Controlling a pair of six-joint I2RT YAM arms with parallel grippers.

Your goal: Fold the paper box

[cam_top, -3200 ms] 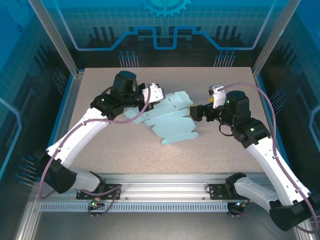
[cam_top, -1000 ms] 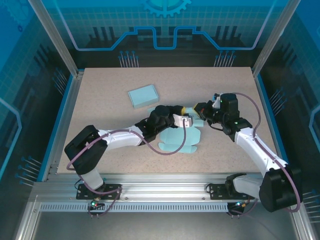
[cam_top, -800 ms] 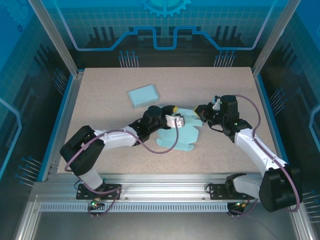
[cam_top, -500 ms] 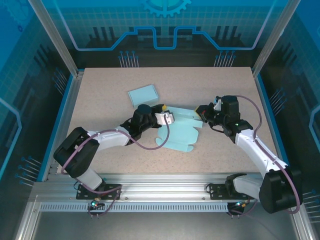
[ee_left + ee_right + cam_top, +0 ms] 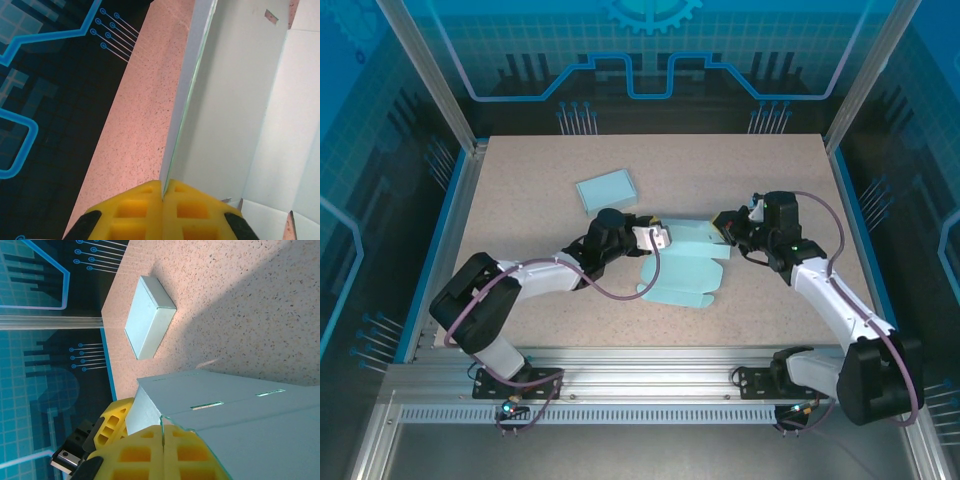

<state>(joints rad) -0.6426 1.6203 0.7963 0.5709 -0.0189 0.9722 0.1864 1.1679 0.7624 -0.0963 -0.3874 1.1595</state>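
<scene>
Left gripper (image 5: 162,186) clamped tight on a box (image 5: 688,262) wall, right gripper (image 5: 162,431) pinching the opposite edge.

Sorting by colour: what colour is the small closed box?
Pale blue closed box, clearest in right wrist view.

Table (image 5: 547,315): speckled beige surface, blue trim along left and right edges, metal rail along near edge.

Item 1: small closed box (image 5: 607,190), light blue, flat on surface, left of centre toward far edge, set askew to edges.

Item 2: paper box (image 5: 685,272), same light blue, partly folded, over centre of surface. Base panel held up off surface, far and left walls raised, flaps spread flat toward near edge.

Items near each other, not touching; strip of bare surface between them.
</scene>
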